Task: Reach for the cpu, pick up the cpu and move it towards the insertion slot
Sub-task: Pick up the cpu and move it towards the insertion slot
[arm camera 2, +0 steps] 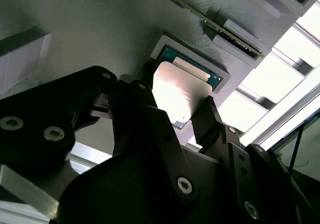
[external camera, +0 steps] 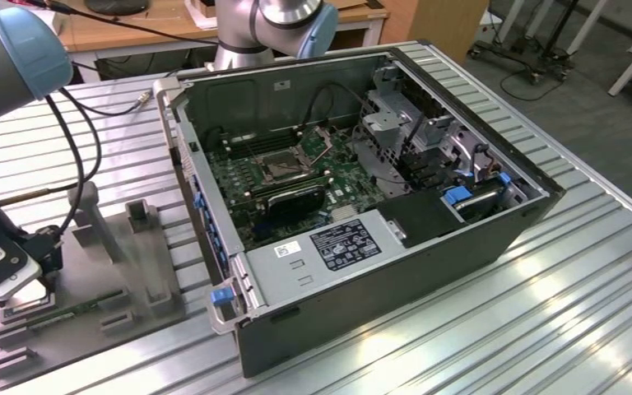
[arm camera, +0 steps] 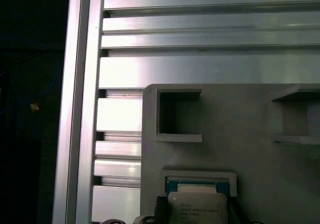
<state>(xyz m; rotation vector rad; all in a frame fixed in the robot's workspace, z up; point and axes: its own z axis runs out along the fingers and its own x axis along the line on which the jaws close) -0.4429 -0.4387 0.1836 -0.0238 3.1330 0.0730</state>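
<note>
Cpu (arm camera 2: 180,92), silvery face up, sat in a shallow pale-rimmed pocket of a grey fixture (arm camera 2: 100,29), near that fixture's edge, with the bench's (external camera: 459,329) aluminium slats just beyond. The gripper (arm camera 2: 177,97) stood low over it, and in the second wrist view its dark fingers (arm camera 2: 209,116) were set against two opposite edges of the chip, gripping it while it lay seated in the pocket. The first wrist view showed the cpu (arm camera: 197,209) flanked on both sides by the finger tips, with a square recess (arm camera: 180,116) in the fixture (arm camera: 260,174) close by. In the exterior view the gripper (external camera: 9,276) hung over the fixture (external camera: 151,325) at the bench's corner on the exterior view's left, a green memory stick (external camera: 75,313) lying in the same fixture beside it. Well apart, in the middle of the bench, an opened computer case (external camera: 404,271) lay on its side. The slot (external camera: 276,169), silver-framed with a dark centre, sat on the green board (external camera: 349,193) inside the case.
</note>
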